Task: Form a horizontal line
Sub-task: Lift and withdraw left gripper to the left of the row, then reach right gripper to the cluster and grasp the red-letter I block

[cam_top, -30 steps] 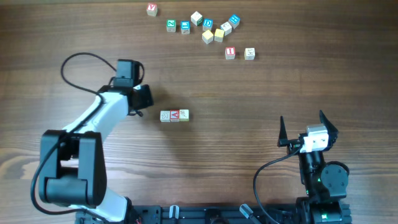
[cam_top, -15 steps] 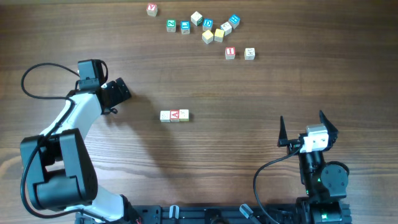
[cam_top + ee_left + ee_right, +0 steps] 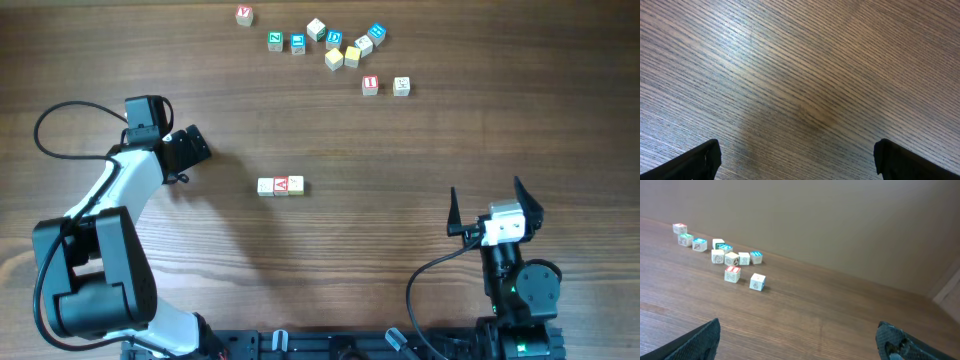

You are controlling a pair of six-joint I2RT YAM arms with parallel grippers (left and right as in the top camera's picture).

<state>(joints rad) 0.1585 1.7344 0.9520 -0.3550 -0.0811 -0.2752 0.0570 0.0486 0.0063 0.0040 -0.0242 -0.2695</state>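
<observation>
Now, tabletop point(image 3: 420, 140): brown wood.
Left hand point(image 3: 190, 148): apart, empty, ten o'clock of row point(image 3: 280, 186), nearer.
Right hand point(image 3: 488, 200): apart, empty, three o'clock.
Row: three blocks mid-tabletop, axis nine-to-three.
Red-lettered block point(image 3: 370, 85): loose, one o'clock of row.

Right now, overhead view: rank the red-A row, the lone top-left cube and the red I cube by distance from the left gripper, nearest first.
1. The red-A row: mid-table, to the right of the left gripper.
2. The lone top-left cube: far edge, left of the cluster.
3. The red I cube: farther right, just below the cluster.
</observation>
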